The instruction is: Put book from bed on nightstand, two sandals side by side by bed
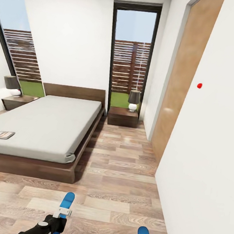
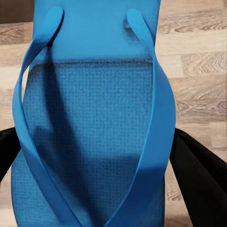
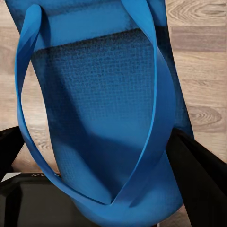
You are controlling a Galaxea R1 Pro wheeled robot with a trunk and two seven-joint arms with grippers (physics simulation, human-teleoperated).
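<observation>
Bedroom, plank wood floor (image 1: 125,175) running between the bed and the right-hand wall. The bed (image 1: 47,127) is low, with a grey-white mattress and dark brown frame and headboard. Two nightstands flank it, each with a black-shaded lamp: the right nightstand (image 1: 122,116) by the tall window, the left nightstand (image 1: 17,102) at the far side.

The book (image 1: 3,134) lies flat on the mattress near the bed's foot, at the left edge of the head view, untouched.

Both sandals are carried, off the floor. The left gripper (image 1: 59,217) holds the left sandal (image 2: 94,127); its black fingers (image 2: 198,175) are closed against the strap's outer sides. The right sandal (image 3: 104,109) sits likewise in the right gripper's fingers (image 3: 203,175), clamped at the strap's sides. Each is bright blue, with a textured footbed and a smooth V strap.

Step in hand, as I judge it: bringing the pair toward the bed. The next move calls for closing on the bed's side, lowering both to the floor there, soles parallel and close, before releasing. The book comes after.
</observation>
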